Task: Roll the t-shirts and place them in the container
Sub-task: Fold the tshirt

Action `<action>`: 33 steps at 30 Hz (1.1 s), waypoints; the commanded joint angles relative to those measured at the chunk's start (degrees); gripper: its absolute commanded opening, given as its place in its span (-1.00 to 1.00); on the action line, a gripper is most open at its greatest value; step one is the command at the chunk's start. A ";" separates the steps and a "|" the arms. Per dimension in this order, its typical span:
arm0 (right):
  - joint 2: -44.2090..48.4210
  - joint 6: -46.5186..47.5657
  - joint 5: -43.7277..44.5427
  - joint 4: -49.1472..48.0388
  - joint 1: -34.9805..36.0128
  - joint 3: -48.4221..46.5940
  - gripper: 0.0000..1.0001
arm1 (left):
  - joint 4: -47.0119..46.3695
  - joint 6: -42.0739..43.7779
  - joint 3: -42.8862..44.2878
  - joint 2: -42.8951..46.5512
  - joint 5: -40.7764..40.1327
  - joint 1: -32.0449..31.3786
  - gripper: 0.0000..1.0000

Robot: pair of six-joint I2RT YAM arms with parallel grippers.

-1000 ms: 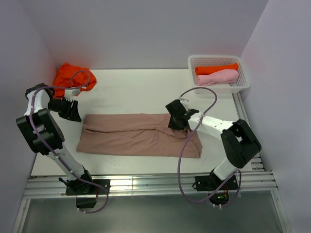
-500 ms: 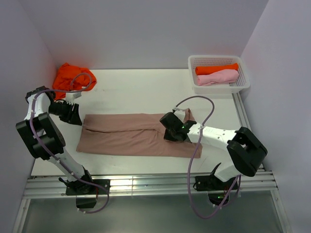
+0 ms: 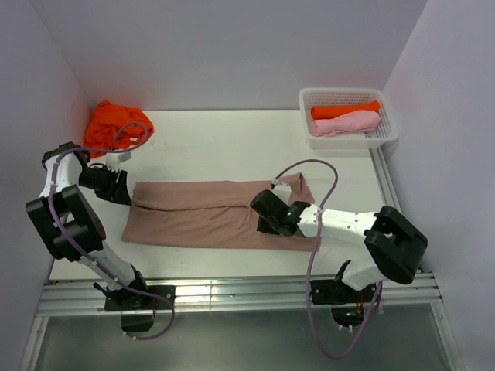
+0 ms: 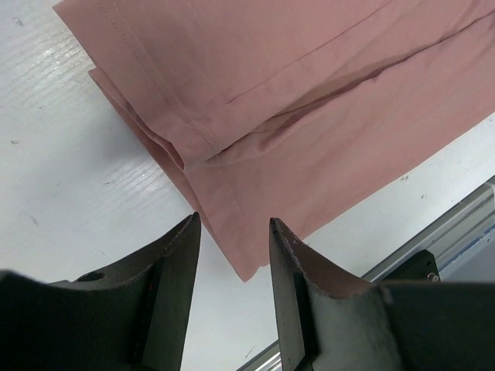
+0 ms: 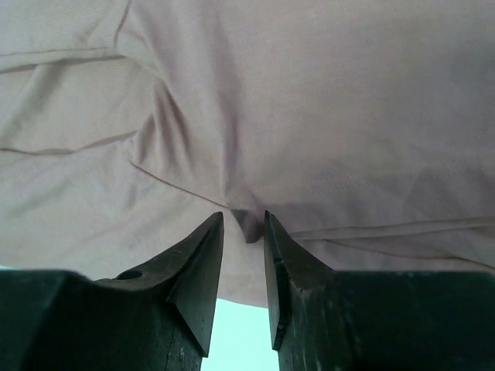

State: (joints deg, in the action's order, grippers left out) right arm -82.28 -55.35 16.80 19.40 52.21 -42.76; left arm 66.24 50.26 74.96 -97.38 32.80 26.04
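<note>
On table (image 3: 216, 143), one pair of pinkish-brown trousers, one orange heap (image 3: 112, 124), two rolls (image 3: 344, 110) in basket (image 3: 307, 98)

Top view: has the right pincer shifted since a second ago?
Yes. The right pincer has moved toward the near edge and slightly left, farther from the white plastic mesh basket, over the dusty pinkish-brown cloth trousers.

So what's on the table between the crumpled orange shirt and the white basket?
Nothing. In the top external view the white table is bare along that stretch, from the crumpled orange t-shirt across to the basket.
</note>
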 commanded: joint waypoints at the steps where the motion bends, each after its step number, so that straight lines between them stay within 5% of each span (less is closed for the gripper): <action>1: 3.08 -1.60 4.90 3.61 0.44 -1.62 -0.29 | 0.21 -0.51 2.73 -0.08 0.86 0.06 -0.08; 8: 8.18 1.99 8.70 9.52 -4.55 -6.71 -0.23 | 0.03 -1.56 6.42 -2.28 3.41 -0.11 -0.04; 18: 0.56 13.94 -2.64 -0.50 -32.14 -12.51 0.07 | -14.99 -21.59 16.70 -12.72 3.77 -0.90 0.15; 30: -15.27 17.65 -9.59 -3.66 -38.67 -20.43 0.11 | -14.30 -22.75 20.14 -19.50 3.23 -4.59 0.25; 33: -15.89 17.56 -10.55 -5.51 -39.11 -19.38 -0.12 | -13.50 -22.22 20.32 -20.39 3.50 -5.30 0.25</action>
State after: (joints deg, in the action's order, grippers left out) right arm -98.19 -38.85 7.88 17.39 13.82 -61.19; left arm 51.72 27.81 93.36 -116.90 34.89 21.41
